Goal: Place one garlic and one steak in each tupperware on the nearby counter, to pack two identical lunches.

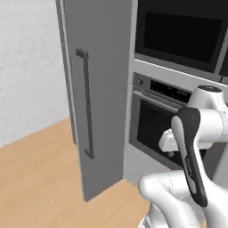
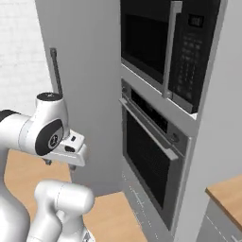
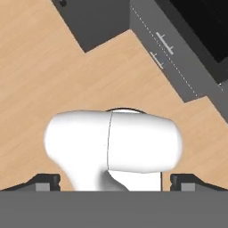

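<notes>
A wooden floor [image 1: 35, 178] is stretching before a tall grey cabinet [image 1: 100, 89] and built-in oven [image 2: 151, 160]; a counter [image 2: 229, 191] corner is showing, my jaws standing wide apart, empty.

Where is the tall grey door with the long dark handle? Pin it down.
In the left base view, the grey door stands ajar left of the built-in oven, its lower corner over the wooden floor; its handle runs vertically.

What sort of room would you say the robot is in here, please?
Most likely a kitchen: a built-in wall oven sits below a microwave in a tall grey unit, beside a tall cabinet door, with a wooden counter corner nearby.
</notes>
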